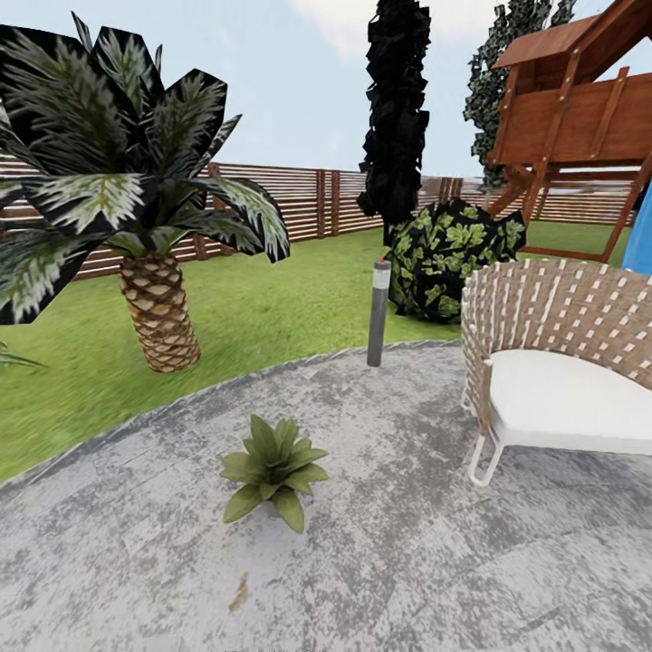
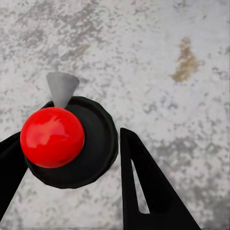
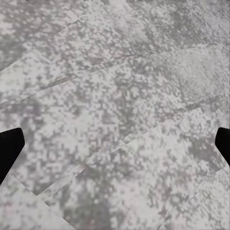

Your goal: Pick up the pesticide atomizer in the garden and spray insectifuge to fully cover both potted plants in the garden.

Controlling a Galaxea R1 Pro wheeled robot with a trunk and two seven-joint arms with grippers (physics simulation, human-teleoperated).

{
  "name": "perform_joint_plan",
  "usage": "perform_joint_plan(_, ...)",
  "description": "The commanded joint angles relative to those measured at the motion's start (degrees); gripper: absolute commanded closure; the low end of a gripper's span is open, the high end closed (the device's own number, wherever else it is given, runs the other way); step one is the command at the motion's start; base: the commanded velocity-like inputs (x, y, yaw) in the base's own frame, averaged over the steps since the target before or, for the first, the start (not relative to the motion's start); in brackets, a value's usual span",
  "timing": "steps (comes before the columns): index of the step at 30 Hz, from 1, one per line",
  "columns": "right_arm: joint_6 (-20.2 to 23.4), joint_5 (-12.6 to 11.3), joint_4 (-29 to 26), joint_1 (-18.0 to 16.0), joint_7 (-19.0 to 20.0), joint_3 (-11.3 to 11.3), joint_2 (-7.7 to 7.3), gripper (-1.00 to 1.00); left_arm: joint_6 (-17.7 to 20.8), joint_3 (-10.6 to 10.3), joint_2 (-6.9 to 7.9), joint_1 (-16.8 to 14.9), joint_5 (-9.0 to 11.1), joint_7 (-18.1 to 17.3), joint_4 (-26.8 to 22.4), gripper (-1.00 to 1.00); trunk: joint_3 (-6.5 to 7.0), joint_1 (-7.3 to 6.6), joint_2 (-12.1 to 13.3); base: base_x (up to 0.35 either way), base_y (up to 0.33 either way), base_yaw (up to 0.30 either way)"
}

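The pesticide atomizer (image 2: 69, 143) sits between the jaws of the left gripper (image 2: 72, 167), seen from above: a red knob on a dark round top with a small grey nozzle, its long axis along the fingers, pointing down at the stone patio (image 2: 182, 43). The jaws appear clamped on it. One potted plant (image 1: 272, 466) stands ahead on the patio, so the left arm should carry the spray there. The right gripper (image 3: 115, 143) hangs with jaws wide apart, empty.
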Motion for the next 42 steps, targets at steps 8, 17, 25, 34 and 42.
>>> perform_joint_plan(8, -0.07, 0.54, -0.03, -0.03, -0.32, -0.25, 0.01, -1.0, -0.18, -0.51, -0.01, -0.04, 0.56, 0.15, 0.01, 1.0, -0.63, -0.01, -0.02, 0.0, 0.0, 0.18)
perform_joint_plan(17, -0.07, 1.05, -0.07, -0.03, -0.15, 0.13, -0.32, -1.0, -0.23, -0.53, -0.38, -0.04, 0.49, 0.12, 0.03, 1.0, -0.82, -0.01, -0.02, 0.0, 0.0, 0.056)
perform_joint_plan(25, -0.08, 1.13, 0.04, -0.03, -0.18, 0.17, -0.69, -1.0, -0.1, -0.74, -2.2, -0.04, -0.08, -0.49, -0.08, 1.0, -0.83, -0.01, -0.02, 0.0, 0.0, 0.0)
perform_joint_plan(34, -0.03, 7.37, -0.41, -0.06, 0.77, 4.74, -1.12, -1.0, 0.39, -6.69, -1.77, -0.98, -11.03, -1.3, -1.86, 1.0, -0.83, -0.01, -0.02, 0.0, 0.0, 0.0)
perform_joint_plan(42, 0.17, 16.73, -15.06, -0.17, 26.46, 8.83, -2.44, -1.0, 1.96, -7.89, 1.54, -10.08, -26.42, -29.99, -2.43, 1.0, -0.83, -0.01, -0.02, 0.0, 0.0, 0.0)
